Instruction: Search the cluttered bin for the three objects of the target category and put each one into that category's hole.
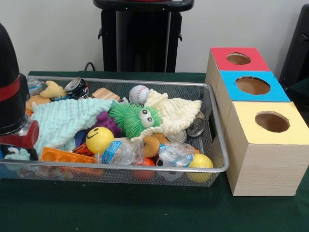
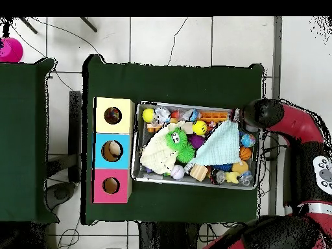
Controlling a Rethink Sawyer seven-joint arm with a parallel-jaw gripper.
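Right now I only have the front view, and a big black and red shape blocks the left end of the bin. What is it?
Observer: It is the end of the robot's arm. From overhead, it hangs over one corner of the cluttered bin.
Operator: Is anything hidden at that end?
Observer: Yes. A blue patterned ball and an orange ball lie by the end wall, next to the mint cloth.
Operator: Is the yellow box's hole empty?
Observer: No. Looking straight down the hole, something dark lies inside, but I cannot tell what it is.
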